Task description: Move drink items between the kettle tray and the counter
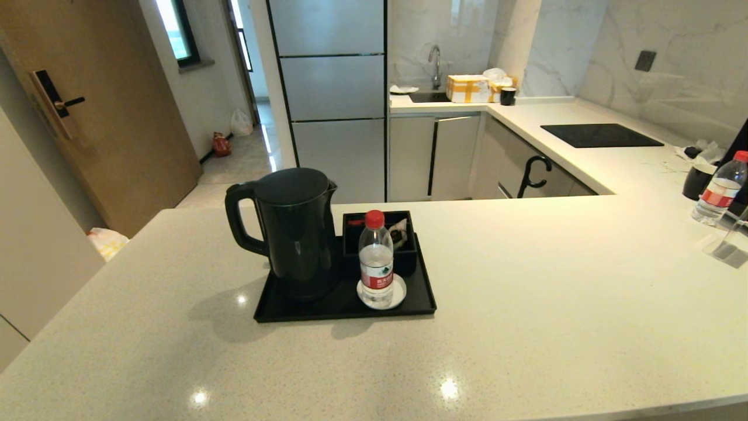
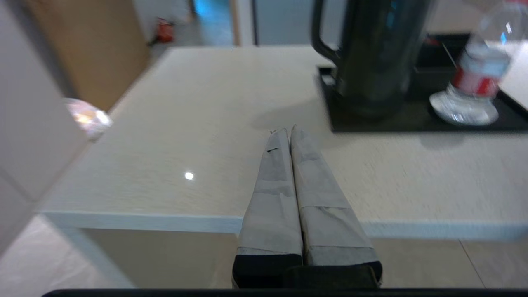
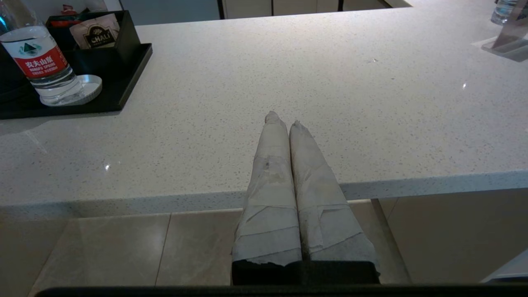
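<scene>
- Head view shows the tall matte black electric kettle with a loop handle (image 1: 295, 231) standing upright on the flat rectangular black tray with a low rim (image 1: 345, 306), which rests on the pale beige speckled stone counter (image 1: 526, 304).
- Just beside the kettle, the small clear plastic water bottle with red cap and red-white label (image 1: 376, 260) stands on the round white coaster (image 1: 398, 295), in front of the black compartment box (image 1: 378, 234).
- Kettle: likely rigid and the heavier item, more so if filled; the loop handle looks the surest hold.
- Bottle: probably light, smooth and slightly squashy, and tall enough to tip; grip mid-body at the label.
- Left end effector (image 2: 288, 131) is clenched and empty, hovering over the counter's near edge, short of the tray.
- Right end effector (image 3: 284, 119) is likewise clenched on nothing, over bare counter, well apart from the tray.
- Count: one kettle, one tray, one box, one coaster; two bottles, the second (image 1: 720, 190) far right beside a black mug (image 1: 698, 181).
</scene>
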